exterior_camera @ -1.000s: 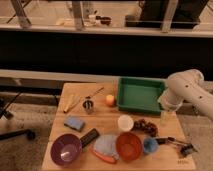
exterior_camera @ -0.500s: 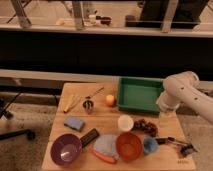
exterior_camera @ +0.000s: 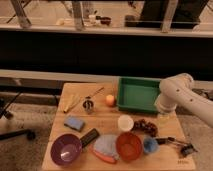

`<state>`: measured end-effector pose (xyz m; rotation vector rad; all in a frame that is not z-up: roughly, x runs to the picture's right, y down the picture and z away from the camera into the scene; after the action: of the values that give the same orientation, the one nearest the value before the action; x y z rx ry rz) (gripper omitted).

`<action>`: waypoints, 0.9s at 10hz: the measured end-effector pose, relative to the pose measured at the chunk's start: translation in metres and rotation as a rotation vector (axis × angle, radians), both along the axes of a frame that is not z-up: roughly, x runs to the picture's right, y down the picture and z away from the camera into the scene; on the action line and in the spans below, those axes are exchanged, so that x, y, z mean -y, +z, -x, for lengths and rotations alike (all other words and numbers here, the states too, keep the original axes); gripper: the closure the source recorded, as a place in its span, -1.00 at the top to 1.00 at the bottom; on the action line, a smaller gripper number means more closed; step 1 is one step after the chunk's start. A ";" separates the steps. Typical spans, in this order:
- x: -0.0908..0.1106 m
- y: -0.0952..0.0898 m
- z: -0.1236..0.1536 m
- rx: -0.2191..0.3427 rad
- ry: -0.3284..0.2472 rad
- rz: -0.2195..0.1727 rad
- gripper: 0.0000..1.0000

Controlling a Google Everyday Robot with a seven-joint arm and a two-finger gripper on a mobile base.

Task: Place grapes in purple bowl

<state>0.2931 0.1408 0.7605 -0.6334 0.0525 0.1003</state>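
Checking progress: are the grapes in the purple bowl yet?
Out. The dark lumpy grape bunch lies on the wooden table beside the white cup; the glossy purple bowl looks empty. The gripper hangs right of them.

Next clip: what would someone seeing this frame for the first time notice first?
The big white arm extends in from the right, its end effector open and hanging at the front right corner of the green tray. After that, the purple bowl at the table's front left, and the dark grapes lying right of centre, close to the end effector.
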 end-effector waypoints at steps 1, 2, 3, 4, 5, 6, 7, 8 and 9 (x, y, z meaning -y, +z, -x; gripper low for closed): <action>-0.002 0.001 0.001 -0.001 -0.005 0.004 0.60; -0.004 0.002 0.003 -0.002 -0.009 0.006 0.60; -0.006 0.003 0.004 -0.003 -0.015 0.009 0.60; -0.008 0.003 0.004 -0.002 -0.018 0.012 0.60; -0.011 0.004 0.005 -0.002 -0.023 0.014 0.60; -0.013 0.004 0.006 -0.002 -0.028 0.016 0.60; -0.016 0.005 0.008 -0.002 -0.035 0.019 0.60; -0.018 0.005 0.008 -0.002 -0.039 0.021 0.60; -0.020 0.006 0.009 -0.002 -0.044 0.023 0.60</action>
<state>0.2839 0.1608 0.7665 -0.6549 0.0692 0.0582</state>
